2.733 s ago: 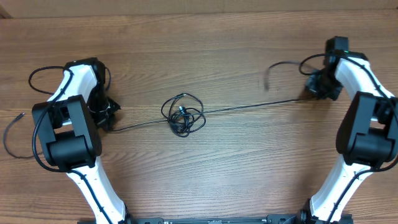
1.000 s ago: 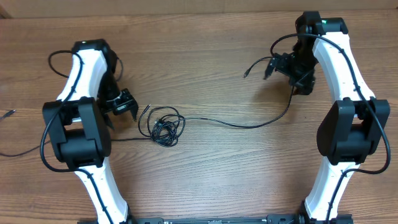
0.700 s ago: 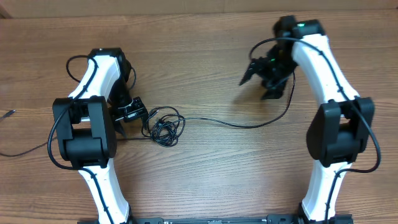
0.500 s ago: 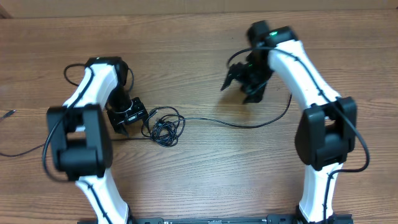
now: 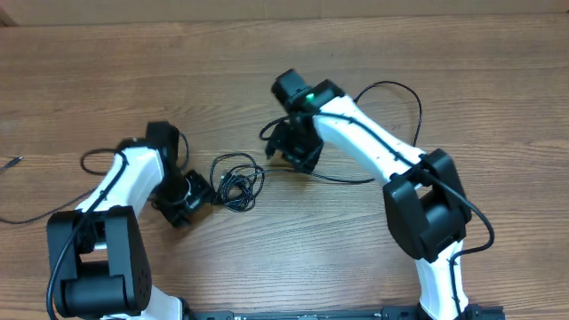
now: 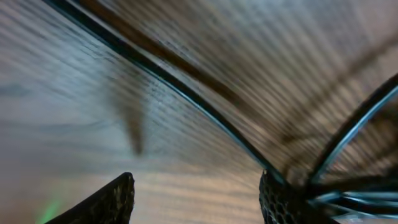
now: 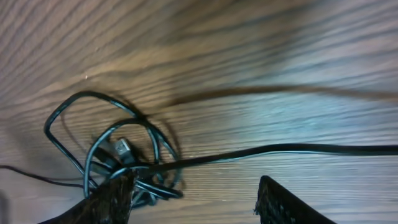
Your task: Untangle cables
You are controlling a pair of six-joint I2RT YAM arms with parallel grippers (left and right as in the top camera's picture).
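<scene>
The bunch of thin black looped cables (image 5: 234, 188) lies mid-left on my brown wooden table (image 5: 462, 62), one strand trailing right. My left gripper (image 6: 196, 196) sits just beside it with its fingers spread wide above a strand, clamping nothing. The right gripper (image 7: 196, 199) hangs near the knot, equally agape and empty.

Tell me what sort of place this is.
Probably a robotics test bench rather than a home: a white left arm and right arm work at a wood-grain table, with a knot of thin black cables lying between them.

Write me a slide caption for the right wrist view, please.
Open right end effector near knotted black cables on a wooden table.
</scene>
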